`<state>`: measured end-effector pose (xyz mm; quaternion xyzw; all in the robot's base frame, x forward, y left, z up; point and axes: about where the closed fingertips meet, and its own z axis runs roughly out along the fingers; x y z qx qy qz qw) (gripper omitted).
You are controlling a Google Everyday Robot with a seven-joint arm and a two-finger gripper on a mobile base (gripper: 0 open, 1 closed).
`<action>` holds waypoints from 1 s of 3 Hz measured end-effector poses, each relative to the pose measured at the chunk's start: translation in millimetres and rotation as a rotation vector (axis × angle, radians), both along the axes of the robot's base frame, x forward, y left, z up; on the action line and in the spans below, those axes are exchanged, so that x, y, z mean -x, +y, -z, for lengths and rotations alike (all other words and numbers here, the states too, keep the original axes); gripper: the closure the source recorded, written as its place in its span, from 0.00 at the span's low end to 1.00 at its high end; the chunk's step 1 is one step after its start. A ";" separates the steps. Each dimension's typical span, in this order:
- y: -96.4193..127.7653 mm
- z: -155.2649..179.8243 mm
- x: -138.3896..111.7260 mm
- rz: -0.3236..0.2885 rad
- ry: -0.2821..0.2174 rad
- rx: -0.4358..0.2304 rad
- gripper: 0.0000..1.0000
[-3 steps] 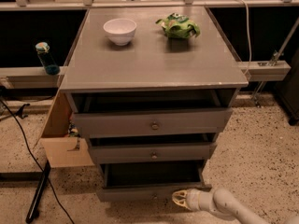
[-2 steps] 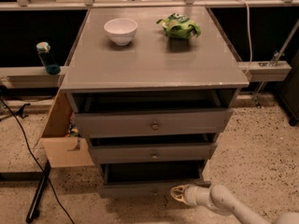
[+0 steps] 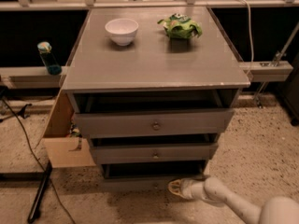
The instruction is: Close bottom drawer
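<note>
1. The bottom drawer (image 3: pixel 135 184), lowest in the grey cabinet (image 3: pixel 154 64), sits further in than a second ago. The dark strip above its front has narrowed. A strip is still there, so the drawer is not yet shut.
2. The gripper (image 3: pixel 176 188) is low, just above the floor, at the right part of that front. It has moved a short way and slightly left along with the drawer. It looks to be touching the front. It is pressed together.
3. My judgement is that the push is working and that what remains is a short, straight run inward.
4. On the left, a cardboard box (image 3: pixel 65 146) stands against the cabinet's side, and a black stand leg (image 3: pixel 39 202) lies on the floor nearer the camera. Both are beside the drawer's path, not in it.
5. Above the bottom drawer, the middle drawer (image 3: pixel 154 153) and the top drawer (image 3: pixel 154 122) are also partly open. The middle one's lower edge lies beyond the gripper. Lifting while pushing could catch that edge, so the move calls for staying low.
6. On the cabinet top, the white bowl (image 3: pixel 122 30) and the green bag (image 3: pixel 180 26) sit well back from the front edge. A hard final bump might jolt them.
7. On the right, the arm (image 3: pixel 224 202) reaches in over bare speckled floor (image 3: pixel 261 143), which leaves open room to draw back.
</note>
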<state>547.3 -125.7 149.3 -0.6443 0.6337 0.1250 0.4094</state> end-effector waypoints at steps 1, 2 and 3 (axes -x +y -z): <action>0.0 0.0 0.0 0.000 0.000 0.000 1.00; 6.3 5.1 -18.5 0.007 0.001 0.077 1.00; 19.1 13.1 -43.1 0.036 -0.010 0.141 1.00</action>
